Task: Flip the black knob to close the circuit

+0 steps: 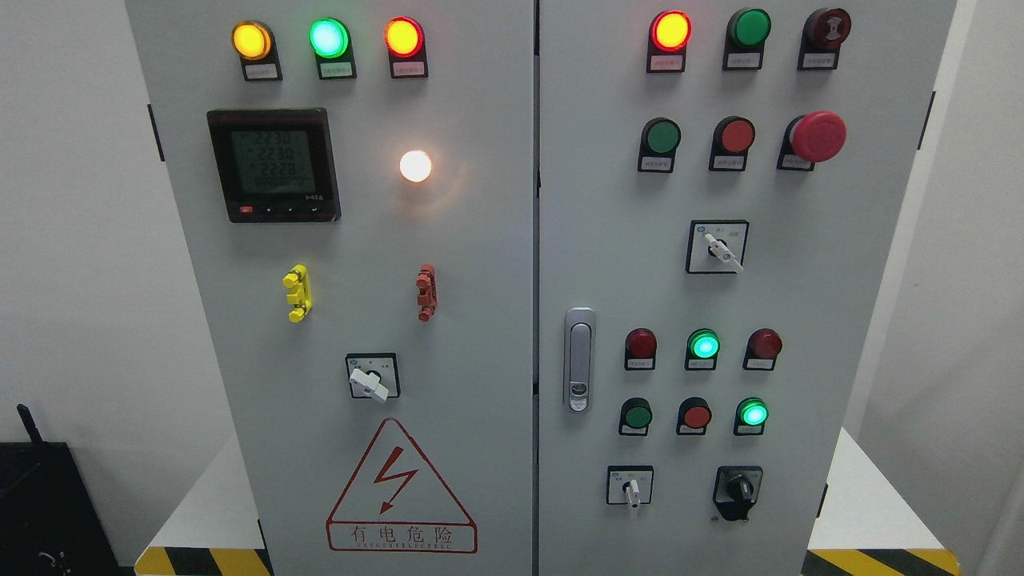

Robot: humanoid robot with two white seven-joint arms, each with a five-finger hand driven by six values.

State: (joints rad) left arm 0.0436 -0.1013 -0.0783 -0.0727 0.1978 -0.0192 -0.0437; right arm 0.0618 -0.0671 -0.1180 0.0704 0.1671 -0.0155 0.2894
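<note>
A grey two-door electrical cabinet fills the view, white walls either side. The black knob sits at the right door's lower right corner — no robot hand visible, nothing near it.

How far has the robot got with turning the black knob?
Nothing looks done yet. No hand is in view, so nothing is in hand. The black knob sits untouched at the lower right of the right cabinet door, and reaching for it and flipping it are both left.

Grey cabinet, black knob — red-outlined warning triangle
</note>
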